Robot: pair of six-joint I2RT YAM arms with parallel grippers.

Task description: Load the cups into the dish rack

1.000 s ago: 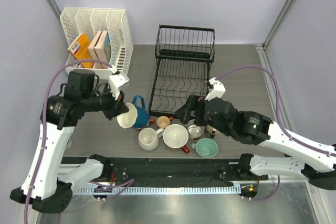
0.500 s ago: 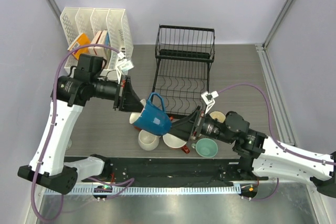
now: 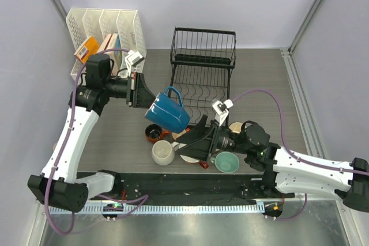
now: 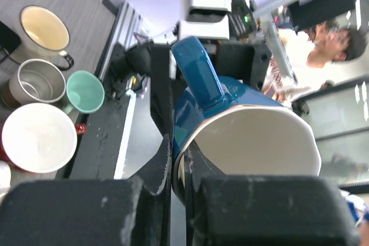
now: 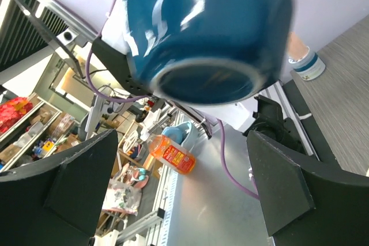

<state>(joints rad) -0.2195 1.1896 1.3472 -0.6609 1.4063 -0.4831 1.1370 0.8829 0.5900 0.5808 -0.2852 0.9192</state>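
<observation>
My left gripper [image 3: 150,102] is shut on the rim of a blue mug [image 3: 168,112] and holds it tilted in the air, just in front of the black wire dish rack [image 3: 202,79]. In the left wrist view my fingers [image 4: 161,168] pinch the mug's wall [image 4: 230,113], one inside and one outside. My right gripper [image 3: 185,142] is open and empty, high over the cups and pointing left under the blue mug. In the right wrist view the mug's base [image 5: 207,33] hangs above the open gripper [image 5: 184,194]. On the table stand a cream mug [image 3: 163,152], a dark cup [image 3: 153,133], a teal mug [image 3: 226,162] and another cream mug [image 3: 235,127].
A white slotted organizer [image 3: 106,33] with boxes stands at the back left. The left wrist view also shows a steel mug [image 4: 37,82] and a red mug with a white inside [image 4: 37,136]. The red mug is partly hidden under my right gripper in the top view.
My left gripper took hold of the blue mug, lifted it off the table and carried it right toward the rack. My right gripper moved left, under the raised mug.
</observation>
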